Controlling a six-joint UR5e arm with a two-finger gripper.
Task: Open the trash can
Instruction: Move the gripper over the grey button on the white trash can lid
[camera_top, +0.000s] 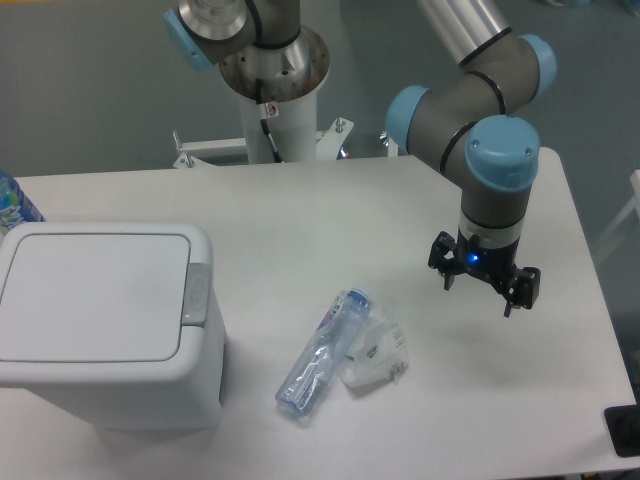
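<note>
The trash can (105, 330) is a boxy white bin at the front left of the table. Its flat lid (90, 292) lies closed, and a grey push tab (198, 293) sits on the rim at the lid's right side. My gripper (487, 285) hangs over the table's right half, well to the right of the bin and not touching it. It points down, its fingers look spread and nothing is between them.
A crushed clear plastic bottle (320, 355) with a blue cap lies between the bin and the gripper, next to a crumpled clear wrapper (375, 352). Another bottle (15, 203) peeks in at the far left edge. The robot base post (272, 90) stands behind the table.
</note>
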